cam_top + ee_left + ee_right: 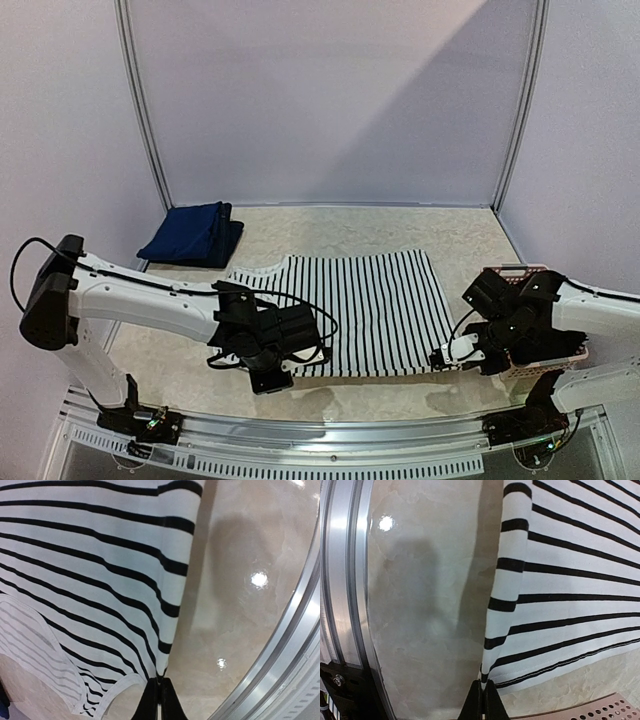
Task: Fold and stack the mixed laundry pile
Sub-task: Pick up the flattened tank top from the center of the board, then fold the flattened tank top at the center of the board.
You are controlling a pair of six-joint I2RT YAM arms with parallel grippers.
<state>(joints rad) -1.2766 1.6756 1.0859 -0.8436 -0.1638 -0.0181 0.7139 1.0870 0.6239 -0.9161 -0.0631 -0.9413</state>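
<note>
A black-and-white striped tank top (355, 305) lies spread flat in the middle of the table. My left gripper (268, 372) is shut on its near left corner; in the left wrist view the fabric edge (170, 605) runs up from the pinched jaws (160, 682). My right gripper (440, 358) is shut on the near right corner, and in the right wrist view the striped cloth (560, 580) rises from the closed jaws (484, 684). A folded navy piece (192, 234) rests at the back left.
A pink slotted basket (565, 355) stands at the right, mostly behind my right arm; its perforated rim (590, 711) shows in the right wrist view. The metal table rail (320, 435) runs along the near edge. Metal frame posts stand at the back.
</note>
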